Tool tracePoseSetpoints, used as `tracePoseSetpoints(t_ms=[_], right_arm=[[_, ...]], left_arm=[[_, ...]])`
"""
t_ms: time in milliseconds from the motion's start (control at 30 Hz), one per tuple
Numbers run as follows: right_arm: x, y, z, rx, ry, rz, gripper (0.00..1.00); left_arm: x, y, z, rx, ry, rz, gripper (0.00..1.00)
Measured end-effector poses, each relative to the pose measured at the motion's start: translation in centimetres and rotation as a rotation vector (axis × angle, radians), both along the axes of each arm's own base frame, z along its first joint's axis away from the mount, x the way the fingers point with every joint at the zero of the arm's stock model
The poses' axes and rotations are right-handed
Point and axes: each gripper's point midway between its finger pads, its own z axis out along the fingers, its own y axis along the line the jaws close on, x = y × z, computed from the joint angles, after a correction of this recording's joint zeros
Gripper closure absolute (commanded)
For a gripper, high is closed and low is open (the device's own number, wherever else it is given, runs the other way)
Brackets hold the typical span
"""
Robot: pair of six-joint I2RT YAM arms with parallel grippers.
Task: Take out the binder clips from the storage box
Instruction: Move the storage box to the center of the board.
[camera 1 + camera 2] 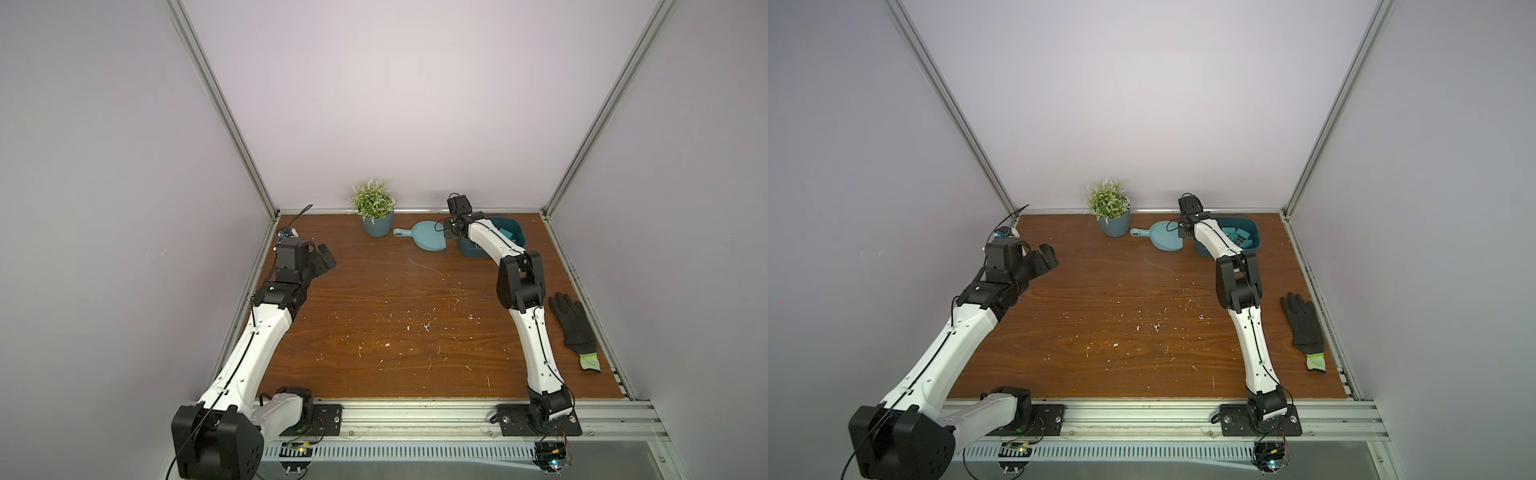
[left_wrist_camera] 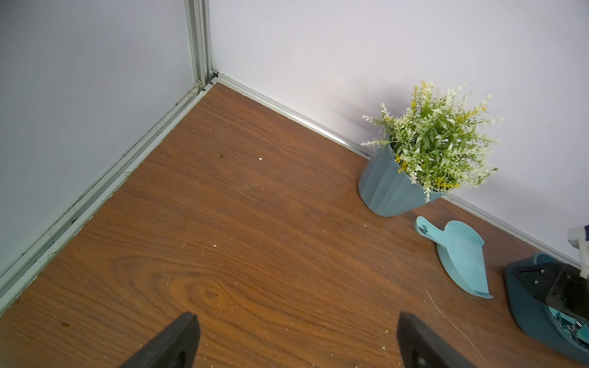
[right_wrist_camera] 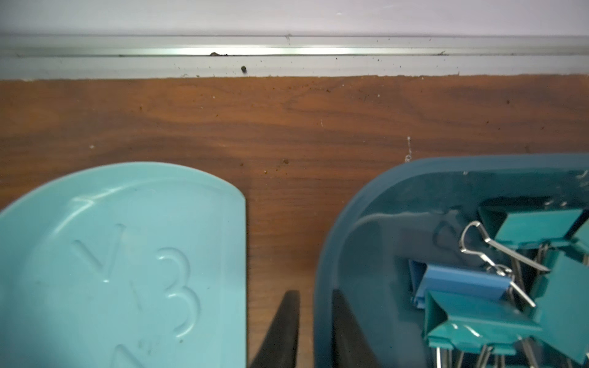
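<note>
— Teal storage box (image 1: 521,239): where is it, in both top views?
— Beyond the dustpan (image 1: 424,240) from the plant pot (image 1: 377,227), in line with both. The binder clips (image 1: 1237,237) lie heaped inside it. The right arm (image 1: 490,241) reaches down at the box's pot-side end.
— Left wrist view?
— The left gripper (image 2: 298,318) hangs over the bare wooden table (image 2: 255,223), well apart from the pot, its 2 fingers spread wide with nothing between.
— Right wrist view?
— The right gripper (image 3: 315,306) straddles the box's pot-side wall: 1 finger outside, 1 inside, close together. Whether they pinch it, I cannot tell. 1 blue clip (image 3: 462,282) lies among teal ones.
</note>
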Motion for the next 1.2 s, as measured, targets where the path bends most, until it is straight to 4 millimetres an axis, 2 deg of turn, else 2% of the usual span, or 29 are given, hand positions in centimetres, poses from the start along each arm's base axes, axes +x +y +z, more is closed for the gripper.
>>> tracePoseSetpoints(t_ms=[100,200,467,600,700,933,1067,1200], right_arm=[[-0.7,-0.5,0.0,-0.022,-0.006,-0.004,0.95],[-2.6,-0.7,0.2,-0.032,0.008,-0.008,0.98],[-10.0,-0.4,1.9,-0.004,0.018,-0.035,1.0],[-13.8,1.3,3.1,0.043,0.006,-0.035,1.0],[-16.5,3.9,3.3,0.065,0.003,-0.014,1.0],[-21.4,12.5,2.9,0.104,0.004,0.086,1.0],[-22.2,18.1,2.7,0.123,-0.004,0.132,1.0],[-22.6,22.5,2.1,0.13,-0.017,0.168,1.0]], left_arm=[[-0.4,-0.3,0.2,0.003,0.001,-0.011,0.0],[-0.8,-0.6,0.5,0.007,-0.001,-0.024,0.0],[-1.9,-0.9,1.6,0.018,-0.025,-0.045,0.0],[-2.5,-1.1,2.3,0.005,-0.048,-0.062,0.0],[-2.9,-1.4,2.6,-0.004,-0.057,-0.076,0.0],[-4.3,-1.6,1.9,-0.018,-0.043,-0.093,0.0],[-4.9,-1.8,2.3,-0.022,-0.053,-0.099,0.0],[-5.4,-1.9,2.3,-0.026,-0.047,-0.103,0.0]])
